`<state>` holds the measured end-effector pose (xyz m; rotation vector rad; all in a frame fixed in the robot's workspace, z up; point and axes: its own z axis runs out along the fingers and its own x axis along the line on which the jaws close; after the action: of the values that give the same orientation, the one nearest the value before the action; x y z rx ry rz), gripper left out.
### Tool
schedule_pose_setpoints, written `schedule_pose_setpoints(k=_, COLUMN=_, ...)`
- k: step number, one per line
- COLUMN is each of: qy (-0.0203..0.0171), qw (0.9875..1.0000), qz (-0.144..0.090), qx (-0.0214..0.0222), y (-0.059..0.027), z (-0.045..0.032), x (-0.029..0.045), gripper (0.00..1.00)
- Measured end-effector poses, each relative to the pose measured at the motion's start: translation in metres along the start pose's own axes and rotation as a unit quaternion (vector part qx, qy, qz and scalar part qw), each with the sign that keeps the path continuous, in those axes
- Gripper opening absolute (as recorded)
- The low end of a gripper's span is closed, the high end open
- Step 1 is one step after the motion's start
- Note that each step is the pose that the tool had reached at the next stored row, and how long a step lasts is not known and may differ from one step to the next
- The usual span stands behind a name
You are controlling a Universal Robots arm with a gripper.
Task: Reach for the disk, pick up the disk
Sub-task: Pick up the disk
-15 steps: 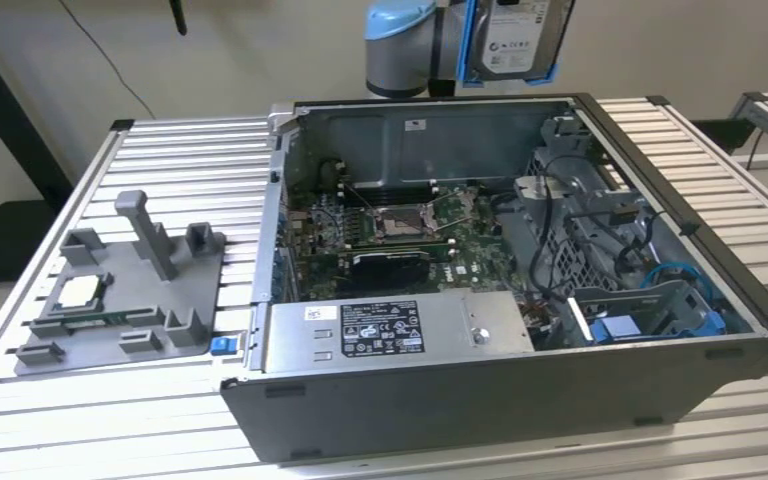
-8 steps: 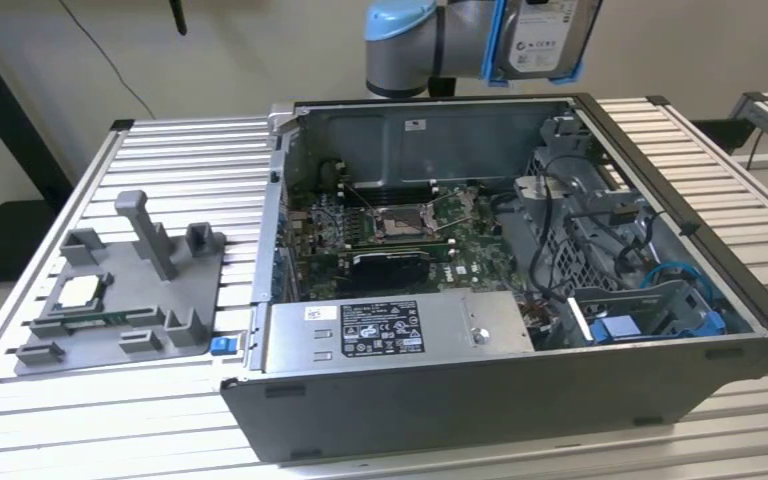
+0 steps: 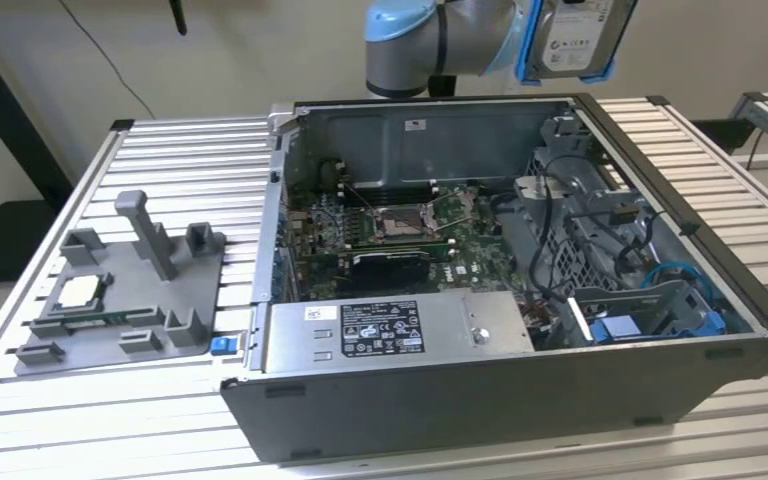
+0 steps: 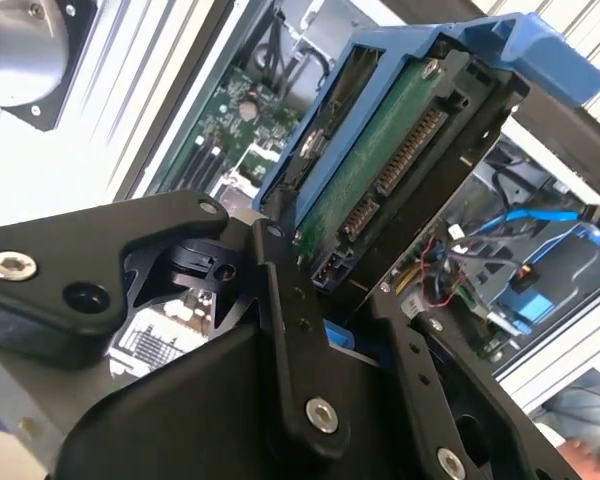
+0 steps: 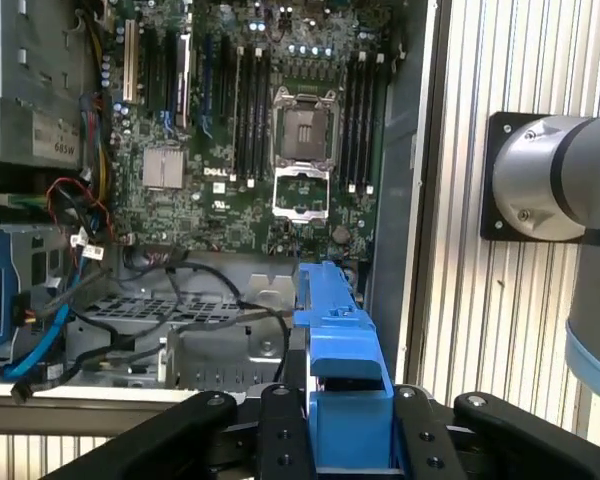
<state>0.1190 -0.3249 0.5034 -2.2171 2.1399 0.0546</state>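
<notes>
The disk (image 3: 575, 38), a silver drive with a white label in a blue bracket, hangs high above the far right corner of the open computer case (image 3: 491, 400), clear of it. In the second wrist view its green circuit-board side (image 4: 380, 165) and blue bracket (image 4: 540, 55) stand between my black fingers (image 4: 280, 300). My gripper (image 4: 345, 300) is shut on the disk. In the first wrist view the blue bracket (image 5: 338, 345) sits edge-on between the fingers (image 5: 276, 430), with my gripper (image 5: 345, 425) above the case's far right corner.
Inside the case lie the motherboard (image 3: 398, 225) with an open processor socket, a grey power supply box (image 3: 384, 330) and blue drive bays with cables (image 3: 651, 300). A grey fixture (image 3: 117, 295) holding a processor chip (image 3: 80, 291) sits on the slatted table at the exterior view's left.
</notes>
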Motion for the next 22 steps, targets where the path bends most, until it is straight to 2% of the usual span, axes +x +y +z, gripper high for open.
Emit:
schedule_pose_setpoints(k=10, qy=0.0000, qw=1.0000, qz=0.000, qx=-0.0001, y=-0.0412, z=0.0007, x=0.0015, gripper=0.00)
schedule_pose_setpoints(k=16, qy=0.0000, qw=1.0000, qz=0.000, qx=-0.0001, y=-0.0422, z=0.0007, x=0.0016, gripper=0.00)
schedule_pose_setpoints(k=20, qy=0.0000, qw=1.0000, qz=0.000, qx=-0.0001, y=-0.0325, z=0.0010, x=0.0038, gripper=0.00)
schedule_pose_setpoints(k=22, qy=0.0000, qw=1.0000, qz=0.000, qx=-0.0003, y=-0.0302, z=0.0011, x=0.0072, gripper=0.00)
